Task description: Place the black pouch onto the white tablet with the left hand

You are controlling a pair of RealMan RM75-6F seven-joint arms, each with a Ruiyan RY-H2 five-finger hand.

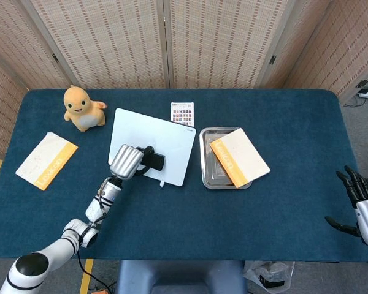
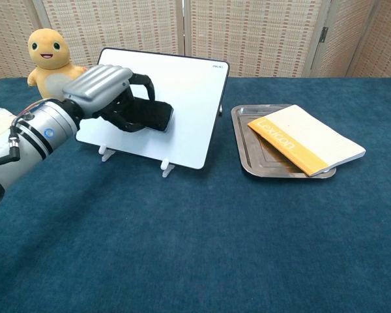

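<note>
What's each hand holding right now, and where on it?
Left hand grips the black pouch by its left end, over the white tablet. Right hand holds nothing.
</note>
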